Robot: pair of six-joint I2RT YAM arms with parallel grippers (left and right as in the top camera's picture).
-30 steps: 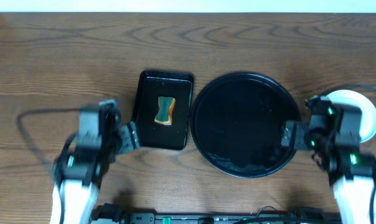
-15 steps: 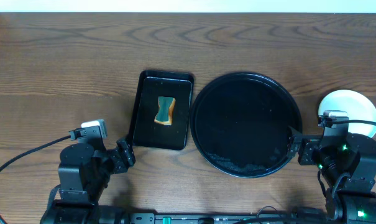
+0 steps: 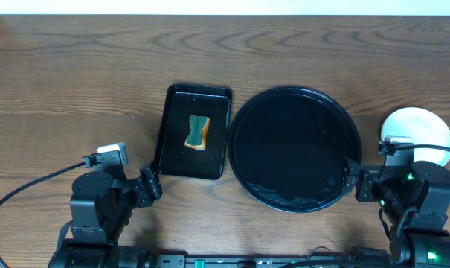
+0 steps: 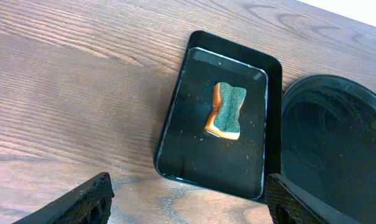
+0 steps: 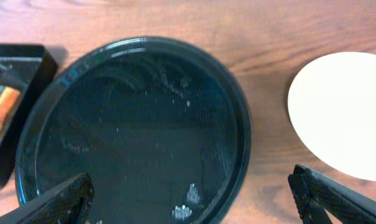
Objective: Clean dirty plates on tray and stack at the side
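Note:
The large round black tray (image 3: 295,112) sits right of centre with no plate on it, only wet streaks and droplets; it also shows in the right wrist view (image 5: 237,124). A pale round plate (image 3: 425,128) lies on the table right of the tray, and it shows in the right wrist view (image 5: 343,112). I cannot tell whether other plates lie under it. My left gripper (image 3: 150,181) is open and empty near the front edge, below the rectangular tray. My right gripper (image 3: 352,179) is open and empty at the round tray's front-right rim.
A smaller rectangular black tray (image 3: 176,149) holds a green and orange sponge (image 3: 197,132), left of the round tray; both show in the left wrist view, tray (image 4: 181,143) and sponge (image 4: 227,112). A cable runs left of the left arm.
Both arms have drawn back toward the front edge and risen since a second ago. In the last half second they have barely moved.

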